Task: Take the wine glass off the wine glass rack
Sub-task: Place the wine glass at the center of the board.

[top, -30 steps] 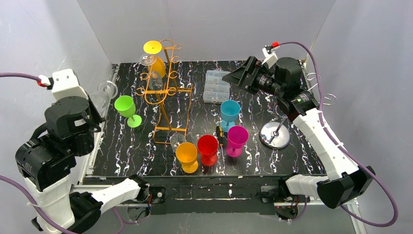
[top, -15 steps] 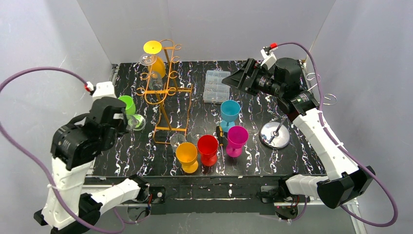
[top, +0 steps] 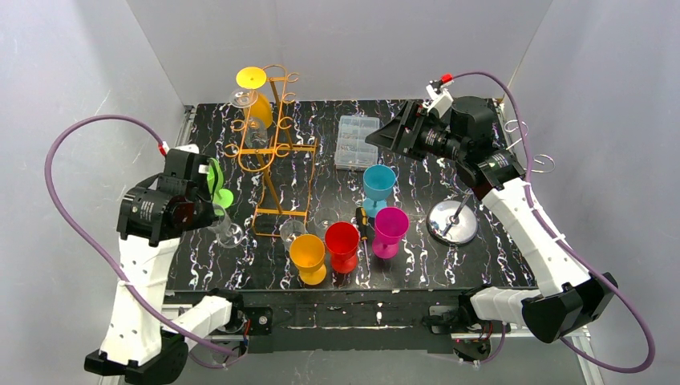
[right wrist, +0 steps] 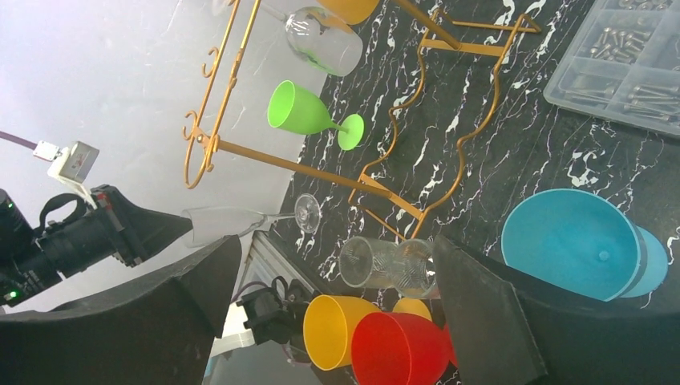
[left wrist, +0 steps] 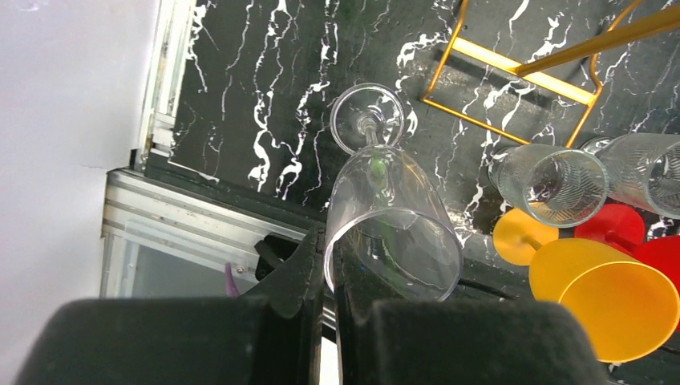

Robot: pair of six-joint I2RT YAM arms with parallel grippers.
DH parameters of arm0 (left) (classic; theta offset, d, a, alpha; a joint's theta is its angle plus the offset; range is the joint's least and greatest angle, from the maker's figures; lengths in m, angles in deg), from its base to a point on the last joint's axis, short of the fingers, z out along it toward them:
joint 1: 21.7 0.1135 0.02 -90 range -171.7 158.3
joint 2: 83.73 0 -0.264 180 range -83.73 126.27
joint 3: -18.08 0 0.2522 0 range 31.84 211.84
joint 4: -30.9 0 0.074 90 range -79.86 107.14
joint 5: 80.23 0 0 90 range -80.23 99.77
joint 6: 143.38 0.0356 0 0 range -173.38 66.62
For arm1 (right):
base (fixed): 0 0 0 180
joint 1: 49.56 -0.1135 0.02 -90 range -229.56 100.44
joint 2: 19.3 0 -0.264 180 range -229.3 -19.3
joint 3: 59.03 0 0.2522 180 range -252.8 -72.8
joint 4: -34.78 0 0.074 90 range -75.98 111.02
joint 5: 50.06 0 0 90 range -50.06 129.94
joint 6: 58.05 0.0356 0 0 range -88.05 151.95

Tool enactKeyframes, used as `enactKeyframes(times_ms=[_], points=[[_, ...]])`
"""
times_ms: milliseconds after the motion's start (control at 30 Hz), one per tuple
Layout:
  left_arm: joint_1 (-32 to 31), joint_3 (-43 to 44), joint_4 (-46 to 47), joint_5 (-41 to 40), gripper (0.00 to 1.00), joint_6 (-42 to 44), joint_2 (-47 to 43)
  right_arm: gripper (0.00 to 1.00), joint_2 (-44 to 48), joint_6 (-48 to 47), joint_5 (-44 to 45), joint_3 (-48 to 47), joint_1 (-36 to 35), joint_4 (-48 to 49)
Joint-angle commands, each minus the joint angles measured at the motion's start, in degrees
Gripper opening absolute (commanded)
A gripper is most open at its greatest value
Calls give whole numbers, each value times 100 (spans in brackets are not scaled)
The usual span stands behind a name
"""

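Left claw (left wrist: 327, 245) is pinched shut on the rim of the clear wine glass (left wrist: 389, 216), one finger inside the bowl and one outside. The glass is off the rack (top: 282, 149), tilted, with its foot pointing down at the front-left part of the table (top: 321, 184), near the edge. Right claw (right wrist: 335, 265) is spread wide and holds nothing, hovering over the far right of the table near the plastic parts box (top: 357, 140). Handling, my read: thin glass, light, stiff, brittle and slick. A rim pinch gives poor leverage and loads the weakest edge. The stem or low on the bowl would be safer, with gentle squeeze and a soft set-down, foot first. Count: one clear stemmed glass in the claw. One yellow glass (top: 252, 79) hangs upside down on the rack, with at least one clear glass (top: 240, 98) beside it; I can't tell if there's a second. Five coloured glasses are on the table: green (top: 216, 180), orange-yellow (top: 308, 257), red (top: 342, 245), pink (top: 390, 230) and blue (top: 378, 186). Two clear patterned glasses (left wrist: 549, 184) sit by the rack's foot. One round metal base (top: 453, 220) is at the right.
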Motion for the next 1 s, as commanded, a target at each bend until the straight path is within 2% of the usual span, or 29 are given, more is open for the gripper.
enactKeyframes(times_ms=[0,300,733,967], points=[[486,-189,388,686,0,465,18,99,-28,-137,-154,-29,-10,78],[1008,-460,794,612,0,644,466,99,-175,-166,-335,-135,-10,28],[2119,-982,1587,1412,0,665,771,98,-287,-477,-526,-438,-10,-543],[2360,-1260,1795,1608,0,649,819,98,-314,-623,-510,-683,-10,-759]])
